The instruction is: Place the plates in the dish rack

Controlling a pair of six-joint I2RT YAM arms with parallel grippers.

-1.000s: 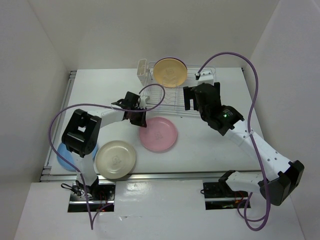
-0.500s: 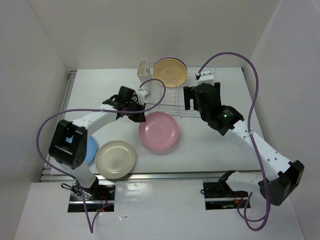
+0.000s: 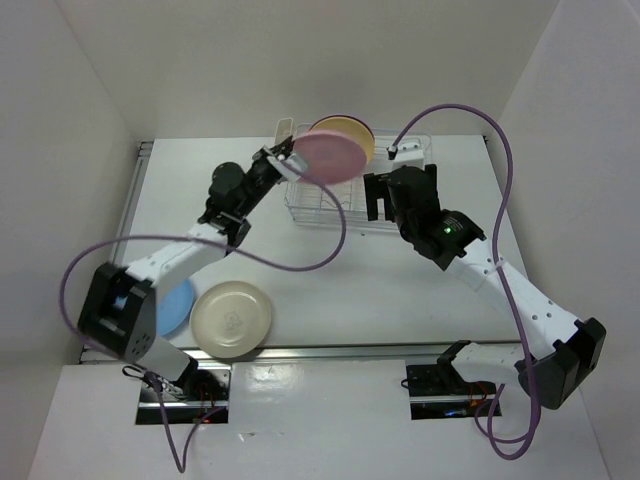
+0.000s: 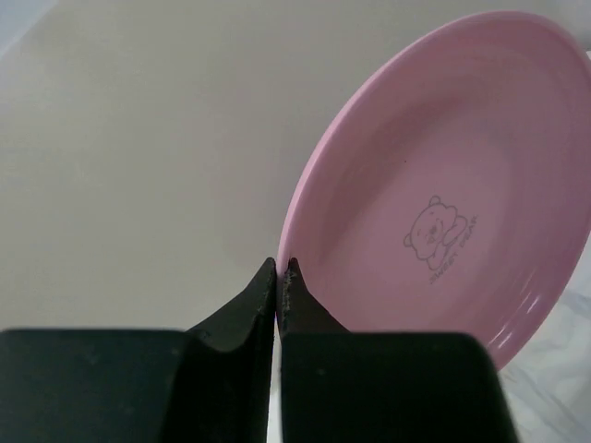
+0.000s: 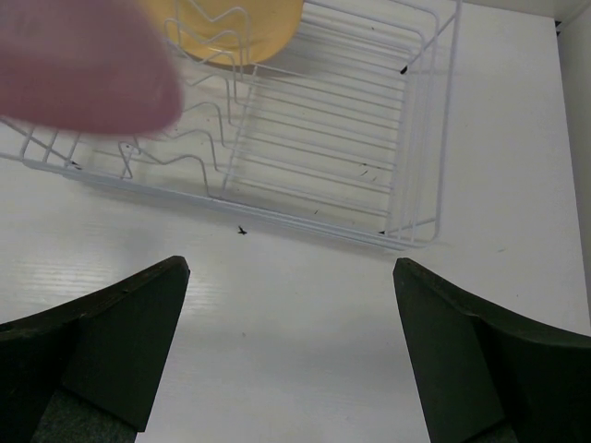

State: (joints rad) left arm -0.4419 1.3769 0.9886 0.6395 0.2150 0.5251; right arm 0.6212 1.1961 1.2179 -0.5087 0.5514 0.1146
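Observation:
My left gripper (image 3: 285, 160) is shut on the rim of the pink plate (image 3: 330, 155) and holds it tilted in the air above the left part of the white wire dish rack (image 3: 345, 205). In the left wrist view the fingertips (image 4: 282, 268) pinch the pink plate's edge (image 4: 443, 203). The yellow-orange plate (image 3: 358, 132) stands upright in the rack behind it. My right gripper (image 3: 398, 188) is open and empty over the right part of the rack; its view shows the rack (image 5: 351, 138), the yellow-orange plate (image 5: 231, 28) and the blurred pink plate (image 5: 83, 65). A dark purple rim shows behind the yellow-orange plate.
The cream plate (image 3: 231, 319) lies flat near the front left. The light blue plate (image 3: 178, 303) lies beside it, partly under my left arm. The small white cutlery basket (image 3: 283, 133) sits at the rack's left end. White walls enclose the table.
My left gripper has lifted the pink plate off the table and carried it back and up to above the rack. The right arm has not moved.

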